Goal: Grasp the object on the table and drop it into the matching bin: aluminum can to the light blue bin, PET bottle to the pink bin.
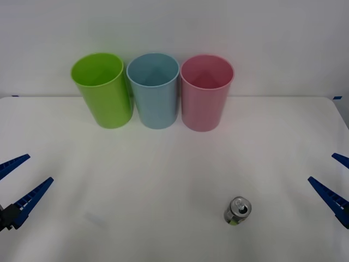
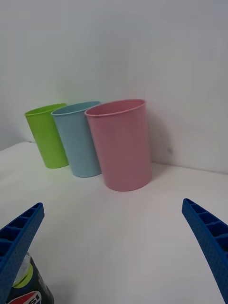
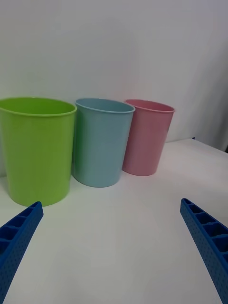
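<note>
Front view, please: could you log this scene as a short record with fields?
can: upright on the table, near the front, right of centre
bins: back row, from the robot's left: green, blue, pink
left gripper: open, at the left edge
right gripper: open, at the right edge
holding: nothing

The left gripper [image 1: 17, 183] hangs low at the robot's left edge of the front view, its two blue ribbed fingers [image 1: 34, 197] spread wide and angled inward. The right gripper [image 1: 332, 177] mirrors it at the right edge, fingers [image 1: 327, 195] likewise parted. In each wrist view the arm's own fingers [image 3: 19, 232] [image 2: 206, 232] sit apart at the two lower corners, gripping nothing.
</note>
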`<state>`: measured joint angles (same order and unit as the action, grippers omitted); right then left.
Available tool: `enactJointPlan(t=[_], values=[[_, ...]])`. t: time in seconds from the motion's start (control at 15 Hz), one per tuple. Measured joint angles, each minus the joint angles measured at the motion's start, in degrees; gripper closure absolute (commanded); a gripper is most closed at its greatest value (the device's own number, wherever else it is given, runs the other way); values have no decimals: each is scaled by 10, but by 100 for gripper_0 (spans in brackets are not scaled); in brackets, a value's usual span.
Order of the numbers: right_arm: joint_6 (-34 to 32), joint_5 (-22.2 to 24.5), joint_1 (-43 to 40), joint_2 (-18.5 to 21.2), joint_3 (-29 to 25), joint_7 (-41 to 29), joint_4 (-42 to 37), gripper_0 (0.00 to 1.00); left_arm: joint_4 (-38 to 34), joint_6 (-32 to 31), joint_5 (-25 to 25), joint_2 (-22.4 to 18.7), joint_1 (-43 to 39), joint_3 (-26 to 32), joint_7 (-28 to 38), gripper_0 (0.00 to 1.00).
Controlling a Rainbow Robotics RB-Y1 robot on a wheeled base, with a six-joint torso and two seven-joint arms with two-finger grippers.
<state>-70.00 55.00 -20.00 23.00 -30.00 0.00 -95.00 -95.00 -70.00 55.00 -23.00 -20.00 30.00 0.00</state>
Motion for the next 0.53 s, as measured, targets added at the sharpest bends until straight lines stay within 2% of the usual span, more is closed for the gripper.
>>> enactJointPlan(t=[0.53], values=[[4,1,2,20,9,0,-1,0,0,0,0,0,0,0,0,0]])
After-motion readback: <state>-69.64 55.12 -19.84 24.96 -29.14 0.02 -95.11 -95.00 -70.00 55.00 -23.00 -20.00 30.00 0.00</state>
